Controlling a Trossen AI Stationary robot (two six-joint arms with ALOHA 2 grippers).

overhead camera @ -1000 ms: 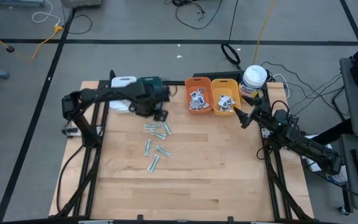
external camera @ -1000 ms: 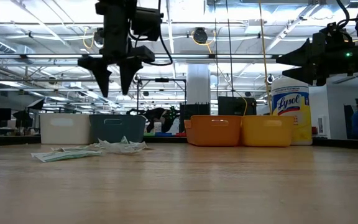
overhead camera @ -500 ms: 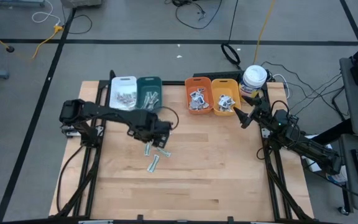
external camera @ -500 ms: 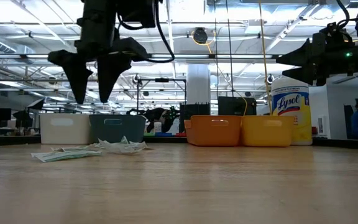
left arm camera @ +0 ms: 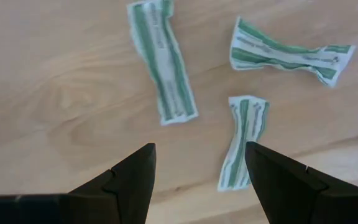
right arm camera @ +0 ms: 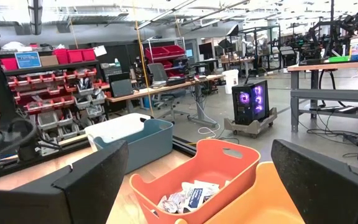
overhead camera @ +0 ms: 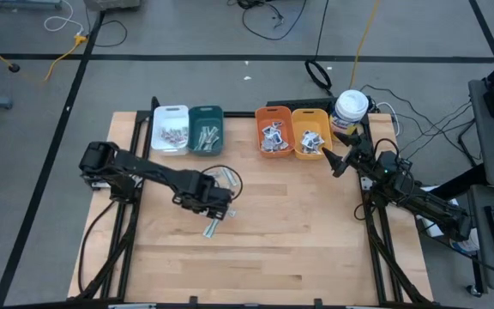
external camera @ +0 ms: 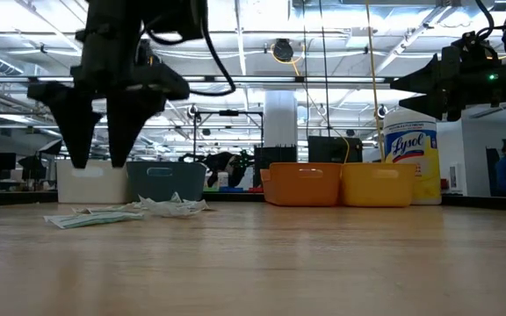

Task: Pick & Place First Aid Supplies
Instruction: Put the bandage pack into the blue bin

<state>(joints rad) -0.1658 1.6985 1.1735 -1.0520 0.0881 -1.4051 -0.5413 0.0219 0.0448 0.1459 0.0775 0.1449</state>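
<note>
**Left arm reaching over mid-table, right arm parked at the edge**

The left arm stretches from its base toward the table's middle, wrist bent downward. Its left gripper (overhead camera: pixel 213 209) hangs point-down, fingers (left arm camera: pixel 132 180) spread apart with nothing between them. The right gripper (overhead camera: pixel 334 160) waits beside its own base, tilted forward, fingers (right arm camera: pixel 92 180) wide apart.

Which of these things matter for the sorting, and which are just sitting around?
Job:
green strips loose on the table
packets in the orange bin
left gripper, open above the strips
white bin, teal bin, yellow bin

Lying about:
Lysol canister
right gripper, open, waiting beside the yellow bin
</note>
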